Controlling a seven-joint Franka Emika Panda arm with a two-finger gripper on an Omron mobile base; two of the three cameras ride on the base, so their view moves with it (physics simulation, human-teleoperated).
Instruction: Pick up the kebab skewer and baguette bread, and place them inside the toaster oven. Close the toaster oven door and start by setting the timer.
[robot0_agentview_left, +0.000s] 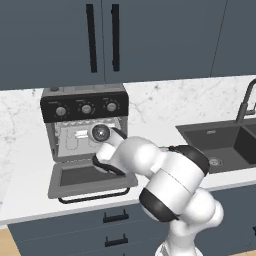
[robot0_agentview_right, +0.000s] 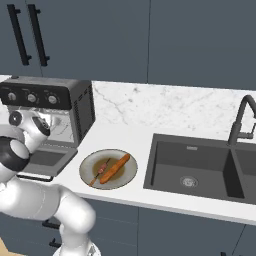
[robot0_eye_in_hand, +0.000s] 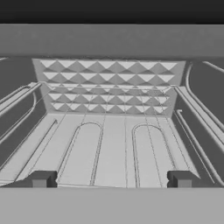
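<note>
Marble counter (robot0_agentview_right: 150, 112) under dark cabinets, sink (robot0_agentview_right: 200, 170) set in at the right. Oven (robot0_agentview_left: 85, 125) at the left, door (robot0_agentview_left: 90, 179) dropped flat toward the front edge. Gripper (robot0_eye_in_hand: 111, 178) at the oven mouth, looking in over the wire rack (robot0_eye_in_hand: 109, 144); jaws wide apart, holding nothing.

Skewer (robot0_agentview_right: 100, 170) and baguette (robot0_agentview_right: 115, 168) lie side by side on a plate (robot0_agentview_right: 89, 162) right of the oven, apparently untouched. Baguette: short, orange-brown, rounded ends. Skewer: thin stick, small reddish chunks, just left of the loaf.

Risks, as judged: the two lie close, so a grab at one may nudge the other; the thin stick could slip the fingers; the arm may clip the open door.
</note>
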